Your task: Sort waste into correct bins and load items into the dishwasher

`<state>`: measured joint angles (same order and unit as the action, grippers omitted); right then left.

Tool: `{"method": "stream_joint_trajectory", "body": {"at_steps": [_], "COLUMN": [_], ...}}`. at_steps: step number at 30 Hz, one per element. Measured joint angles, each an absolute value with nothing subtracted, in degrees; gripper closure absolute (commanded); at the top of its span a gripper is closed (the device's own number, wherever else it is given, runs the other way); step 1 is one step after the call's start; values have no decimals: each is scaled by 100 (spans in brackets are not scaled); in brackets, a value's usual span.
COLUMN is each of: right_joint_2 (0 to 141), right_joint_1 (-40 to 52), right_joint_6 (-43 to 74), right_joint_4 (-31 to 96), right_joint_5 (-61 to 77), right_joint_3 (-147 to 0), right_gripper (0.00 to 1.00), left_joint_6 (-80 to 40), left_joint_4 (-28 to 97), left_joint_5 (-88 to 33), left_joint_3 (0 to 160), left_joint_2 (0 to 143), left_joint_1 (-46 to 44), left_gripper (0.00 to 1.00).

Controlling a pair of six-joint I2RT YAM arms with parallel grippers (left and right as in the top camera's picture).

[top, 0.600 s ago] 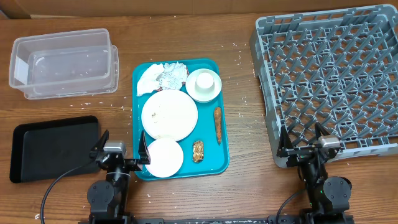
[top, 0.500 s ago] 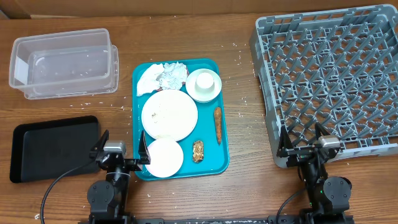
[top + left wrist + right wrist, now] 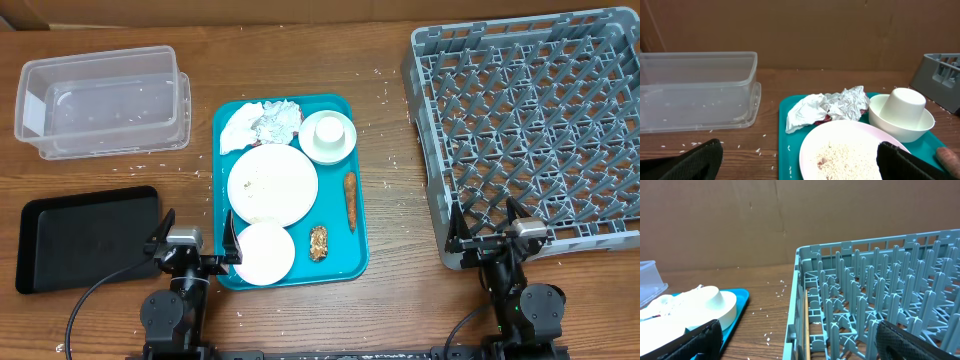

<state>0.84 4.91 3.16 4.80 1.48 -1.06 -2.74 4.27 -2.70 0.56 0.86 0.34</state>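
Note:
A teal tray [image 3: 357, 215] holds a large plate [image 3: 272, 183] with rice scraps, a small plate [image 3: 264, 253], a cup upside down in a bowl [image 3: 328, 136], crumpled napkin and foil [image 3: 261, 124], a sausage [image 3: 350, 199] and a snack bar [image 3: 318, 243]. The grey dish rack [image 3: 530, 130] stands at the right. My left gripper [image 3: 197, 232] is open at the tray's near left corner; its fingers are by the small plate. My right gripper [image 3: 485, 228] is open at the rack's near left corner [image 3: 805, 310].
A clear plastic bin [image 3: 104, 102] stands at the back left, also in the left wrist view [image 3: 695, 90]. A black tray [image 3: 85, 235] lies at the front left. Rice grains are scattered on the wooden table.

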Motion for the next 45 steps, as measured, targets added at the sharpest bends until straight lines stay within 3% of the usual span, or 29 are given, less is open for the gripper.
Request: {"method": "stream_joint_trajectory", "body": {"at_steps": [19,29,36,45], "right_joint_2": [84,84,84,84], "right_joint_1": [491,491,491,491], "right_joint_6": [316,316,316,318], "right_joint_4": [480,480,482,482], "right_joint_5": [148,148,148,145], "right_joint_3": [-106,-106,-106,-106], "right_gripper": [0,0,0,0], "left_joint_6": [-336,-2471,-3538,-3594], "left_joint_4": [381,113,-1525,-661], "left_joint_5": [-362,-2176,-3050,-3299], "left_joint_3": [54,47,51,1035], "left_joint_2": [86,86,84,270], "left_joint_1": [34,34,34,34], "left_gripper": [0,0,0,0]}}
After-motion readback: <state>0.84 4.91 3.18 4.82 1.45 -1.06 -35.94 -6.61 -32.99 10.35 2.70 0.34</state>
